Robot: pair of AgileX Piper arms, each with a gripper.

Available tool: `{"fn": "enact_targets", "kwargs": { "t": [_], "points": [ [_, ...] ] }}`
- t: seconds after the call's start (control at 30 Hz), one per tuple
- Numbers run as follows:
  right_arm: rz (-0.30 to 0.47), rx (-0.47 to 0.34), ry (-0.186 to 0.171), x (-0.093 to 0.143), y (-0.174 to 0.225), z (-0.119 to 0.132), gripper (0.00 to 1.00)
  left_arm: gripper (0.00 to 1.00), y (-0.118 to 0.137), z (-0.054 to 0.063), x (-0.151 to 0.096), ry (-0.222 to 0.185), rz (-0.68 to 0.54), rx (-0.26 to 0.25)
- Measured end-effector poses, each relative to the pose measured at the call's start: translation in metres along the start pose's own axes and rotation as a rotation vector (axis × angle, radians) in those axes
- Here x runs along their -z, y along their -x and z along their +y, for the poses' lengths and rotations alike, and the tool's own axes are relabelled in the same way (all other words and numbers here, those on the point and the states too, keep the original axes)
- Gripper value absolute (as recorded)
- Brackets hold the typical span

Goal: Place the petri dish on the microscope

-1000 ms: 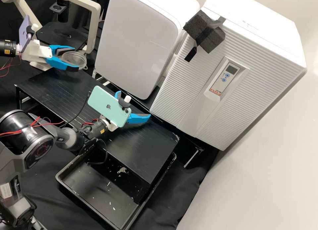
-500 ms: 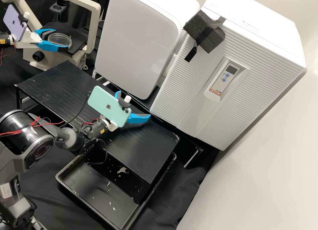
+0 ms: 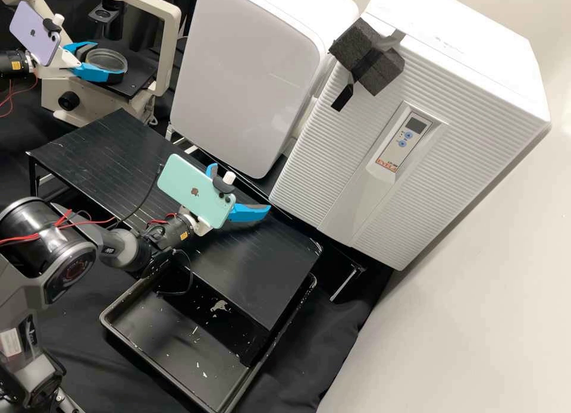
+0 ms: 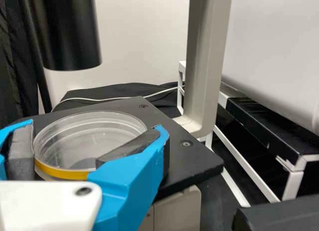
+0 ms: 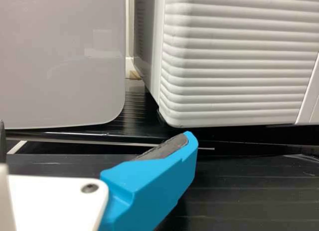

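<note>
Upper left, the dish point(image 3: 107, 59), likely light and brittle, is being side-pinched by the left gripper point(image 3: 110, 61). The right gripper point(image 3: 241, 187) is being held spread.

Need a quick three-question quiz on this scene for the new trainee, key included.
1. Which gripper has the dish between its fingers? A) left B) right C) neither
2. True or false: the right gripper is shut.
3. How many phones show in the high view?

Key:
1. A, the left gripper, at the microscope stage.
2. False; it is open.
3. Two: one purple, one mint.
</note>
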Motion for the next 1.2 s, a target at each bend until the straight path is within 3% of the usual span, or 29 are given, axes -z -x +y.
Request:
{"fn": "enact_targets", "kwargs": {
  "t": [0.47,0.5,1.2],
  "points": [
    [0.0,0.0,0.0,0.0,0.0,0.0,1.0,0.0,-0.021,0.004,0.003,0.019,0.026,0.001],
    [0.0,0.0,0.0,0.0,0.0,0.0,1.0,1.0,-0.022,0.003,0.004,0.023,0.029,0.001],
    [0.0,0.0,0.0,0.0,0.0,0.0,1.0,1.0,-0.025,-0.003,0.006,0.016,0.035,0.013]
  ]
}}
